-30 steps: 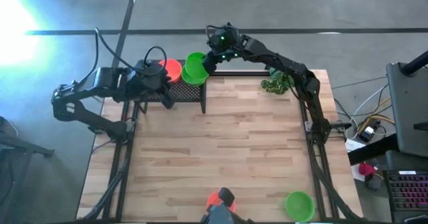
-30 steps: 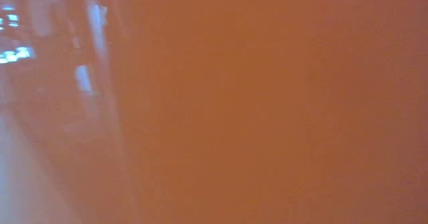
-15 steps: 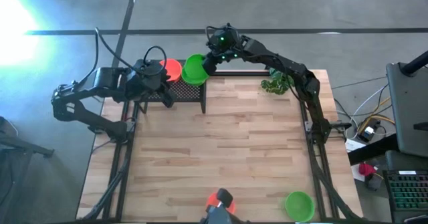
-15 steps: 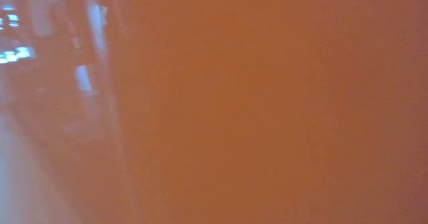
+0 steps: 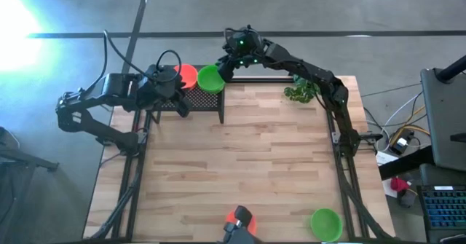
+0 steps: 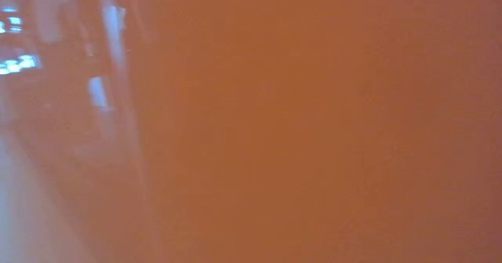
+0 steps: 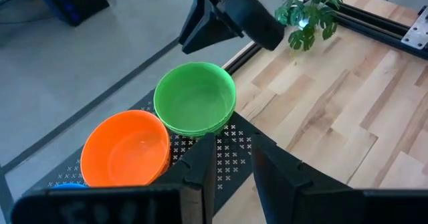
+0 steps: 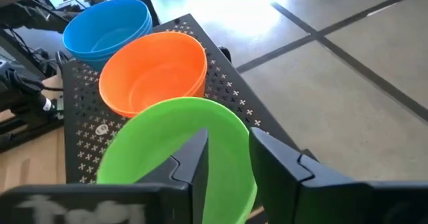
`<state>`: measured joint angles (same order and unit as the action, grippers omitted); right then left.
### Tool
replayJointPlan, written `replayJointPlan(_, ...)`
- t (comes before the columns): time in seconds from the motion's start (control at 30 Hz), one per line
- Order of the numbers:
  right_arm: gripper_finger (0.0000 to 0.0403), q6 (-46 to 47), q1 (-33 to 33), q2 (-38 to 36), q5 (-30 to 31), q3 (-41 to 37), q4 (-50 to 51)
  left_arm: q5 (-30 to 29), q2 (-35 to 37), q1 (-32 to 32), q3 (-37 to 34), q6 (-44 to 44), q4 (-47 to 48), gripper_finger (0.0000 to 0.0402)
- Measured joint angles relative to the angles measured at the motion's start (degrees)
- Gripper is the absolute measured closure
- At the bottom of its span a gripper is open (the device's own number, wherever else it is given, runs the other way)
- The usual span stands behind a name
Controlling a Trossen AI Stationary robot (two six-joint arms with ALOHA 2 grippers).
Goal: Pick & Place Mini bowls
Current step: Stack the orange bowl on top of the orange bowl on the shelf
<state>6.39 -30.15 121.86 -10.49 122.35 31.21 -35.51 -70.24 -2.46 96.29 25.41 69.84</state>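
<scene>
Now the right tool [image 5: 223, 68] has let go: fingers [image 8: 194, 158] spread w/ a gap, straddling the near rim of the green bowl [image 5: 210, 78] rather than pinching it. A sec ago that bowl was tilted in its grip; it now sits flat on the black mesh stand [image 5: 195, 97] at the worktop's [image 5: 240, 156] 11 o'clock corner, nested on other green bowls by the look of the left wrist view. Just beside it, toward 9 o'clock, is the orange bowl stack [image 5: 186, 75], then the blue stack [image 8: 107, 30] beyond.

So this placement looks done; right arm prob needs to back off & fetch another. Two left on the worktop: a green bowl [image 5: 325, 223] at 5 o'clock, an orange bowl [image 5: 234, 218] at 6 o'clock, partly hidden.

Left tool [image 5: 177, 98] waits over the stand, fingers [image 7: 200, 170] apart, holding nothing. Low view is blocked by orange.
</scene>
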Motion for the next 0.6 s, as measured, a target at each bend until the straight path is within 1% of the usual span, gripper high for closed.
replayJointPlan(0.1, 0.0296, -0.44, -0.22, -1.16, -0.03, 0.75, 2.13, 0.0, 0.0, 0.0, 0.0, 0.02, 0.0, 0.0312)
replayJointPlan(0.17, 0.0306, -3.12, -0.22, -2.42, -0.06, 2.04, 5.39, 0.02, 0.0, 0.0, 0.0, 0.02, 0.02, 0.0312)
replayJointPlan(0.23, 0.0326, -5.81, -0.17, -4.17, -0.01, 3.16, 9.19, 0.04, 0.0, 0.0, 0.0, -0.03, 0.02, 0.0312)
replayJointPlan(0.37, 0.0383, -8.98, 0.73, -8.38, 0.13, 3.69, 14.77, 0.1, 0.0, 0.0, 0.0, -1.59, 0.02, 0.0312)
replayJointPlan(0.53, 0.0393, -11.55, 2.85, -14.87, 0.35, 3.65, 20.91, 1.87, 0.0, 0.89, 0.0, -7.02, 0.04, 0.0312)
replayJointPlan(0.6, 0.0394, -12.54, 3.84, -17.92, 1.38, 3.62, 23.74, 1.99, -0.17, 1.87, 0.0, -7.91, 0.02, 0.0312)
